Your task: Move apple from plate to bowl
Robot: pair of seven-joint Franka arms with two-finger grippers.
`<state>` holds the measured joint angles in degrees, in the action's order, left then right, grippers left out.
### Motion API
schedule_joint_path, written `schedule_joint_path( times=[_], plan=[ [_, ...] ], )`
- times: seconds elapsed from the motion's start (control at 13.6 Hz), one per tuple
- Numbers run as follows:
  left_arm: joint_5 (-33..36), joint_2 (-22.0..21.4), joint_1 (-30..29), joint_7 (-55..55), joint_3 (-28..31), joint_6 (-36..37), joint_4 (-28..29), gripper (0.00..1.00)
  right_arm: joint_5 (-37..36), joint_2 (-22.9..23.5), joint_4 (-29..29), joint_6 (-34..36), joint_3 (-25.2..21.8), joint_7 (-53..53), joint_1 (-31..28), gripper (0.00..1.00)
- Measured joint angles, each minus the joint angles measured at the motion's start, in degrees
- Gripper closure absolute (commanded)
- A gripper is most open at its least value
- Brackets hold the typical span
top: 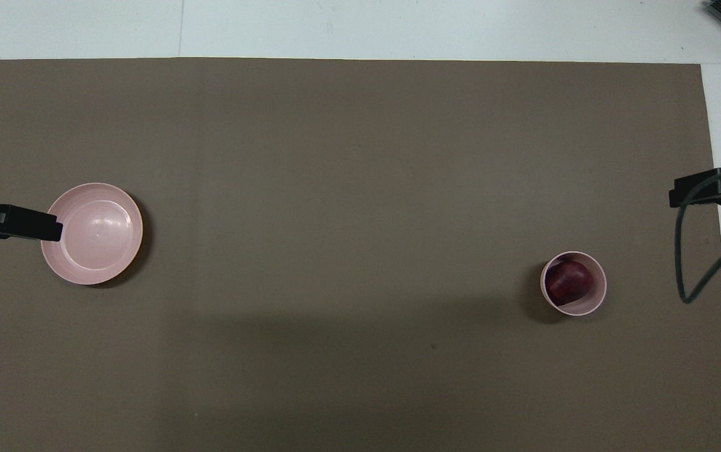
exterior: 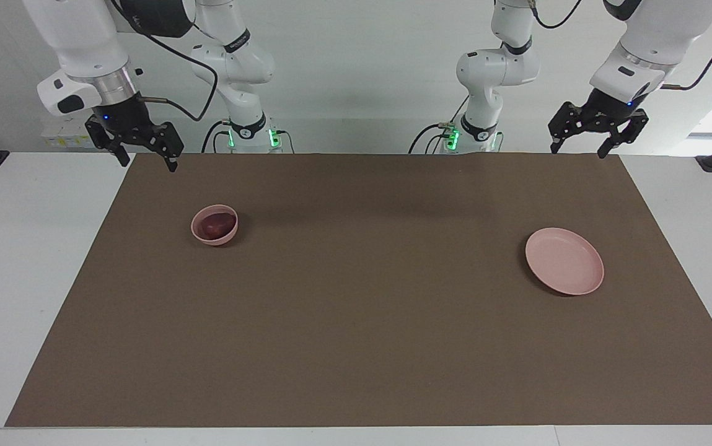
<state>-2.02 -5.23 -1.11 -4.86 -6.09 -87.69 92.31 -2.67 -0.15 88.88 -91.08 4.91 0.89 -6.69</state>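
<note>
2 white arms [exterior: 498, 68], black grippers, black cables [exterior: 170, 56], green base lights [exterior: 272, 137].
</note>
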Motion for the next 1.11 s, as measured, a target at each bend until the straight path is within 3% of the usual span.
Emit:
schedule_joint_path(
  times=[1.11],
  plan=[
    [0.1, 0.0, -0.2, 0.0, 1.0, 0.1, -0.1, 0.00, 0.5, -0.3, 0.6, 3.3, 0.4, -0.1, 0.7, 0.00]
  ],
)
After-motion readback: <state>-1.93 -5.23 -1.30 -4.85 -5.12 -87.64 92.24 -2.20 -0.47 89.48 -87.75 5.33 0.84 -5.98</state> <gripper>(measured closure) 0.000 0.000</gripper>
